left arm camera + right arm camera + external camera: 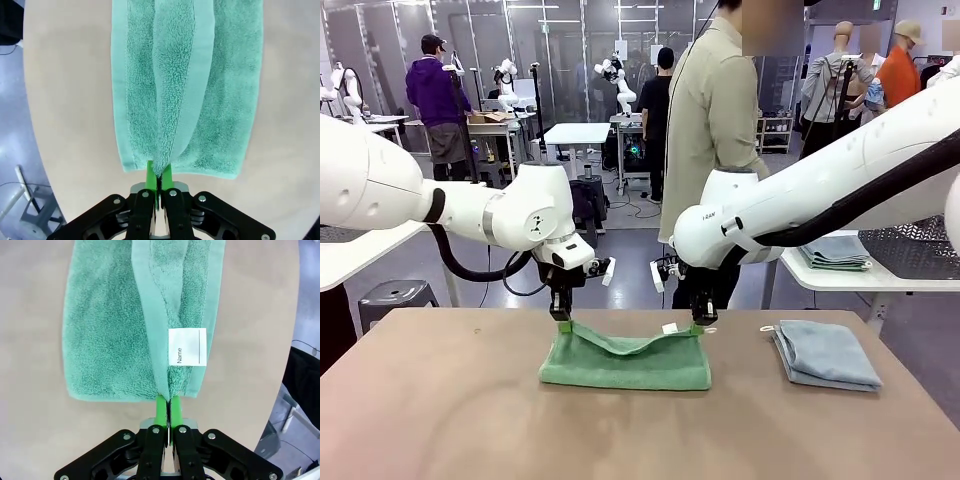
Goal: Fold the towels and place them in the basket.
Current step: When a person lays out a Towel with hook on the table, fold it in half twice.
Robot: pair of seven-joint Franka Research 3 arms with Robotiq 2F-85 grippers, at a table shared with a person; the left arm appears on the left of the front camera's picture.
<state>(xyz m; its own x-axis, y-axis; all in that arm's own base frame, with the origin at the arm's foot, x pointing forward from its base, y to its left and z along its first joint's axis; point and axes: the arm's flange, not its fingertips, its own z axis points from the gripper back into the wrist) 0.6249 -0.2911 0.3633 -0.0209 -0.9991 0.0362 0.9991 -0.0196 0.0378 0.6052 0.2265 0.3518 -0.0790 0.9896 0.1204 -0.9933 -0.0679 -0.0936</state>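
Observation:
A mint green towel [625, 362] lies doubled over on the brown table [440, 420], its upper edge sagging between my two grippers. My left gripper [561, 318] is shut on the towel's left top corner, and the left wrist view shows the green towel [210, 85] pinched between the green pads [150, 176]. My right gripper [699, 322] is shut on the right top corner, beside a white label [187, 347] on the green towel [110, 330]. A folded blue-grey towel [823, 355] rests on the table to the right. The basket is on the white side table at the right.
A person [715, 130] stands at the table's far side, behind the right arm. A white side table [880, 275] at the right carries another folded blue-grey cloth [836, 252]. A stool [392, 297] stands off the table's left far corner.

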